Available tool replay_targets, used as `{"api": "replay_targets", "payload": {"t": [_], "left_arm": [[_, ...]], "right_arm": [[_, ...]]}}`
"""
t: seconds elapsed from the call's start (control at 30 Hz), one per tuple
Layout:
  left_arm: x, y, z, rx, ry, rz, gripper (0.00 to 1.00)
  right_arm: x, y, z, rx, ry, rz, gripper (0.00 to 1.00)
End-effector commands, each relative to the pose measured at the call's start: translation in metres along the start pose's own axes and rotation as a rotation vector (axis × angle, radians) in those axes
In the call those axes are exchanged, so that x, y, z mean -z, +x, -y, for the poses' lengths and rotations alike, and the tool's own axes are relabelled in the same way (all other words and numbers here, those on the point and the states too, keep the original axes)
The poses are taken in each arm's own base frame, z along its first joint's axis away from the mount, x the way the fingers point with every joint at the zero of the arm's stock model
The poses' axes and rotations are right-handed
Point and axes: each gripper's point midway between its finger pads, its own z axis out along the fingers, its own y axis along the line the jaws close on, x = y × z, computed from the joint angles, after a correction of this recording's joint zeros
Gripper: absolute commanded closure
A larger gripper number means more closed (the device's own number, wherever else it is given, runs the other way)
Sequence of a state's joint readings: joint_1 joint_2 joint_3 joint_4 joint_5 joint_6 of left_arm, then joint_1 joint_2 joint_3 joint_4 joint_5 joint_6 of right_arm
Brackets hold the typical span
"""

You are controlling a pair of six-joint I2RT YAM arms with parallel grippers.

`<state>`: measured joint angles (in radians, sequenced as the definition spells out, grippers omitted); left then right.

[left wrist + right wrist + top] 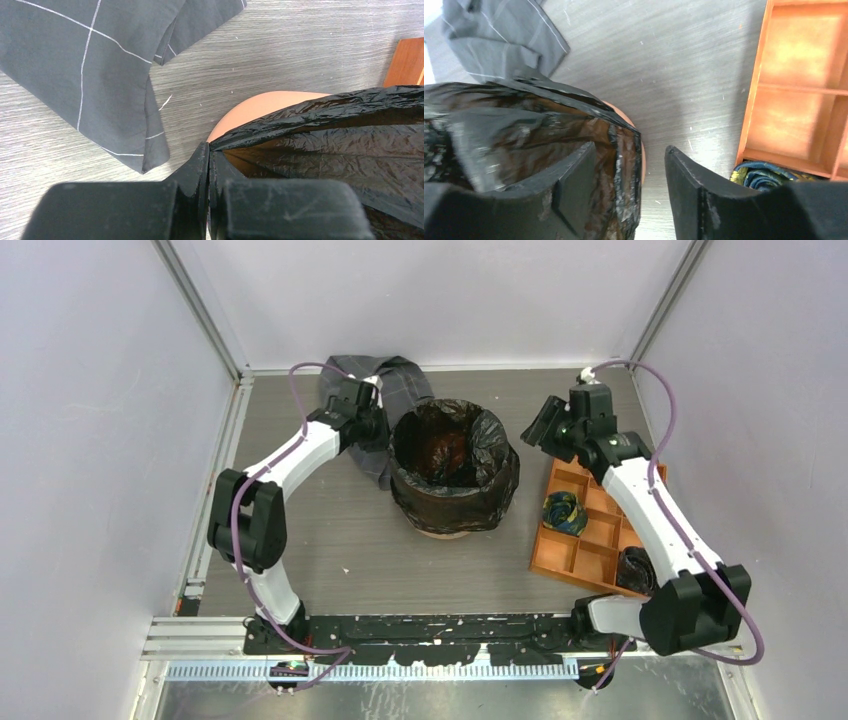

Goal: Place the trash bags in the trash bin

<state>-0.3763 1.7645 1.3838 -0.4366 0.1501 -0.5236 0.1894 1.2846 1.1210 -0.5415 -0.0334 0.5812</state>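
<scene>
A glossy black trash bag (pixel 455 485) lines the round orange trash bin (pixel 445 533) in the middle of the table, its film folded down over the rim. My left gripper (pixel 385 435) is at the bin's left rim, shut on a pinch of the bag's edge (pixel 340 140); the orange bin wall (pixel 255 110) shows just behind the tips (pixel 208 150). My right gripper (pixel 630 147) hovers at the bin's right rim and is open. The bag's folded edge (pixel 624 150) stands beyond its fingers, clear of the right finger. The bin's rim (pixel 643 155) peeks out beside it.
A grey checked cloth (pixel 400 380) lies behind and left of the bin. An orange compartment tray (pixel 585 550) sits at the right, holding a blue-yellow bundle (pixel 563 512) and a dark bundle (pixel 635 570). White walls enclose the table on three sides.
</scene>
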Motion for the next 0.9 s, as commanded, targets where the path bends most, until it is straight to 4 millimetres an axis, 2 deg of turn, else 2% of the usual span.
{"api": "replay_targets", "payload": {"t": [0.0,0.17,0.27,0.37,0.43,0.57,0.7,0.87], "left_arm": [[0.011,-0.018,0.009,-0.004,0.036,0.072,0.99],[0.011,-0.017,0.01,0.003,0.046,0.072,1.0],[0.011,-0.017,0.01,0.006,0.049,0.074,1.0],[0.01,-0.016,0.01,0.009,0.051,0.073,0.99],[0.01,-0.016,0.011,0.01,0.054,0.076,1.0],[0.01,-0.014,0.01,0.013,0.054,0.075,0.99],[0.01,-0.013,0.008,0.014,0.052,0.077,1.0],[0.009,-0.012,0.007,0.016,0.05,0.077,1.0]], "right_arm": [[0.05,-0.039,-0.017,0.036,-0.015,0.11,0.4],[0.083,-0.043,-0.068,0.147,-0.112,0.118,0.42],[0.094,-0.032,-0.106,0.251,-0.16,0.102,0.47],[0.095,-0.02,-0.139,0.333,-0.202,0.073,0.52],[0.089,-0.011,-0.161,0.388,-0.217,0.045,0.58],[0.066,0.014,-0.186,0.469,-0.212,-0.025,0.67],[0.042,0.035,-0.192,0.522,-0.175,-0.092,0.76],[0.02,0.065,-0.191,0.583,-0.14,-0.169,0.79]]}}
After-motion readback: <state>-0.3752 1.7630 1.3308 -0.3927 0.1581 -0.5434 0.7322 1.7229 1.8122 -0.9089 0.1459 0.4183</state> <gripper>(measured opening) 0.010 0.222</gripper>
